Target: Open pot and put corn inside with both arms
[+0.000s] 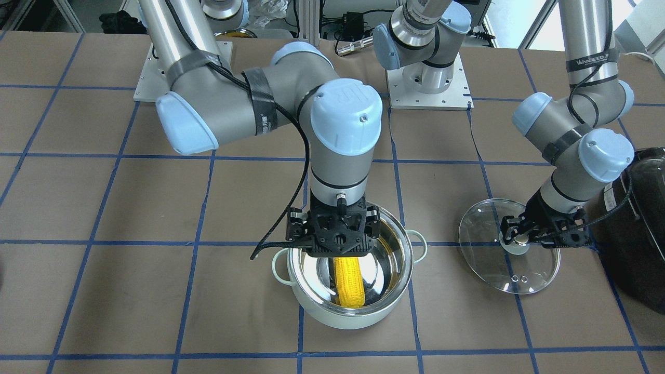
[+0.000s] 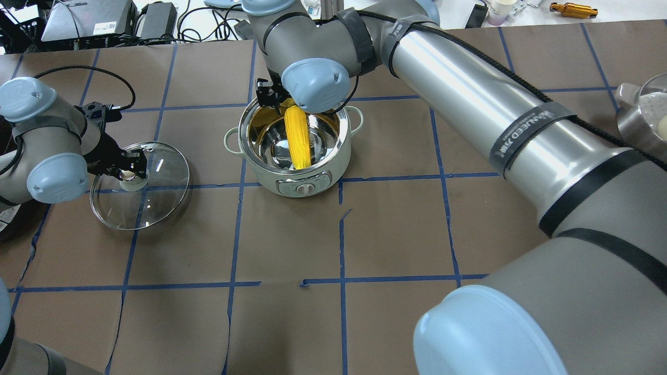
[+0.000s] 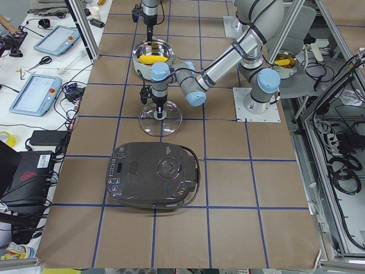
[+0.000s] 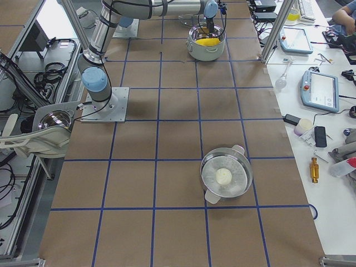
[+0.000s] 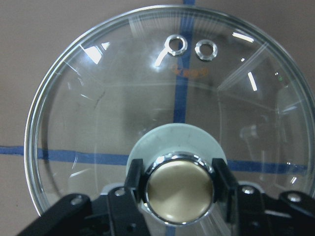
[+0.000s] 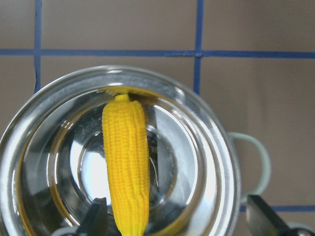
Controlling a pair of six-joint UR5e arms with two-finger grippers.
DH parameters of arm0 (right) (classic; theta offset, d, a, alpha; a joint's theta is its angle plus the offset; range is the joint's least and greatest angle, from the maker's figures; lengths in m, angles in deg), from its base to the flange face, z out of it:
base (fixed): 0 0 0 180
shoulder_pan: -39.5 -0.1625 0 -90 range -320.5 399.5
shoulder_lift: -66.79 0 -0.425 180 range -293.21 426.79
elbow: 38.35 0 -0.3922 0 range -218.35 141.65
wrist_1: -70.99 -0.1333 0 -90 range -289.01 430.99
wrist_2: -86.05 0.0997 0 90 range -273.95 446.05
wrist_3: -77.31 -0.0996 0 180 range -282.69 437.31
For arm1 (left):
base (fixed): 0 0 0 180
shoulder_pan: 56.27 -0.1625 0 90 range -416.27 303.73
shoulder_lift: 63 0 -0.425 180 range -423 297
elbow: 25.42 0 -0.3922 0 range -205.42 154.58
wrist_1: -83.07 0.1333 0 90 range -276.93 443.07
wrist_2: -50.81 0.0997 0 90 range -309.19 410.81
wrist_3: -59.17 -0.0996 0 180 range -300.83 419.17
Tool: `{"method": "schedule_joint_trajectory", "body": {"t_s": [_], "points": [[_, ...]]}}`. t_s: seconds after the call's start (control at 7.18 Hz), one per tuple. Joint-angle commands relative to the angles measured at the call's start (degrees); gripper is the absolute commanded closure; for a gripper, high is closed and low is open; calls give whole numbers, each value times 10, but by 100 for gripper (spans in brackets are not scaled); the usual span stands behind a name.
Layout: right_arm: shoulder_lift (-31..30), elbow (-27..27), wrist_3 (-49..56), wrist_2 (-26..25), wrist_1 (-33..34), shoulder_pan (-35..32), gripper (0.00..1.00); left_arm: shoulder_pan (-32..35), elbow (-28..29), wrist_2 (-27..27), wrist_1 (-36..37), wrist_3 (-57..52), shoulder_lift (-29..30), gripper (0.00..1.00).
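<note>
The pale mint pot (image 1: 353, 317) stands open at the table's middle, also in the overhead view (image 2: 297, 185). The yellow corn (image 1: 348, 283) lies tilted inside it, its tip against the steel wall (image 6: 127, 157). My right gripper (image 1: 336, 249) hovers over the pot's rim and is open: its fingers (image 6: 96, 219) stand wide apart and only one is near the cob. The glass lid (image 1: 493, 270) rests on the table beside the pot. My left gripper (image 5: 178, 191) is shut on its beige knob (image 5: 178, 189), also in the overhead view (image 2: 130, 169).
A large black appliance (image 1: 644, 234) sits just beyond the lid on my left side, also in the exterior left view (image 3: 154, 174). A second steel pot (image 4: 225, 175) stands far to my right. Operators' tablets lie past the far table edge.
</note>
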Motion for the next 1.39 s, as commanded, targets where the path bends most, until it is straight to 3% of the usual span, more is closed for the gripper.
{"method": "schedule_joint_trajectory", "body": {"t_s": [0.0,0.14,0.28,0.56,0.7,0.84,1.11,1.25], "points": [[-98,-46,6,6,-67,90,0,0,-1,1,0,1,0,76],[-140,-84,23,9,-68,117,0,0,1,-2,0,1,0,17],[-183,-130,73,1,-69,142,0,0,6,1,2,2,-6,0],[-258,-195,134,2,-112,194,0,6,30,2,-49,5,-30,0],[-274,-200,144,6,-145,205,0,17,78,-3,-144,23,-61,0],[-279,-201,173,5,-175,207,0,49,146,-36,-255,115,-84,0],[-285,-201,215,5,-197,207,0,184,253,-33,-363,204,-100,0],[-285,-201,218,0,-194,209,0,229,264,-32,-394,237,-109,1]]}}
